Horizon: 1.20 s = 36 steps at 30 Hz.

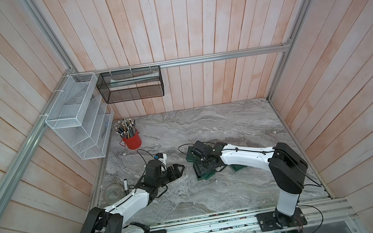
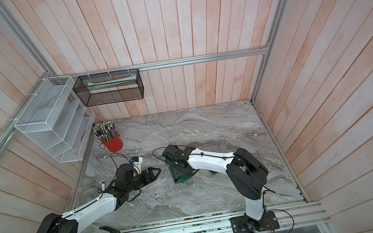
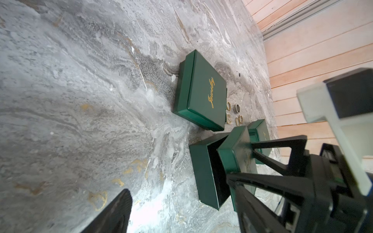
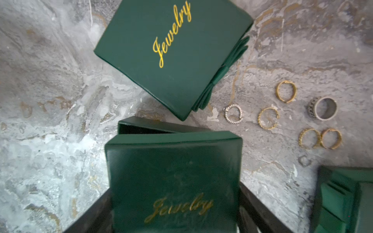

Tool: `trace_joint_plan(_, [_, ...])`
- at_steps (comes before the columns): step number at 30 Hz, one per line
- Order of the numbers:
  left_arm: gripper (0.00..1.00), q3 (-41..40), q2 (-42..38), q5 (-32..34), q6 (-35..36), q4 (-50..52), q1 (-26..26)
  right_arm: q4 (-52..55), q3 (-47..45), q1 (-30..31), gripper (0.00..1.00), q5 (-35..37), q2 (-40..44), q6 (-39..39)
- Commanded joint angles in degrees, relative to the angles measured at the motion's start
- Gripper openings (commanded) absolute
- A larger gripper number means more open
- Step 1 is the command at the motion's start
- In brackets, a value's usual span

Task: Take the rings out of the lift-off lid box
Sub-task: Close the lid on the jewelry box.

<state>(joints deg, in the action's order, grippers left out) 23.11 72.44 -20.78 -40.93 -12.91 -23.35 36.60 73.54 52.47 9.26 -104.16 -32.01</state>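
While the right gripper carries the green "Jewelry" lid, fingers set wide against its two sides, I treat slip as the main hazard. The lid hangs tilted over the open box base, and a loose hold would probably drop it back onto the base or onto the rings. A low sweep could also scatter them or nudge the closed box. The left gripper hovers apart, fingers spread and empty. At least six rings lie on the table just beside the closed box, outside every box. Most are thin gold hoops, with one studded silvery hoop and one wide silvery band. I cannot tell whether the dark base holds more.
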Motion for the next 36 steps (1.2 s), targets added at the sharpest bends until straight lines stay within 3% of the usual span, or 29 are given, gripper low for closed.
trace_joint_plan(1, [0.82,-1.0,-0.4,-0.8,1.1,-1.4,0.2,4.4,2.7,0.4,0.78,2.2,-1.4,-2.5])
trace_joint_plan(16, [0.82,-1.3,0.0,-2.1,3.7,-2.1,0.8,5.1,5.5,1.0,0.79,-1.5,-4.4,-7.7])
trace_joint_plan(36, [0.83,-2.9,-1.2,-2.9,5.3,-2.8,1.4,9.7,10.4,2.8,0.80,1.0,-7.4,-9.8])
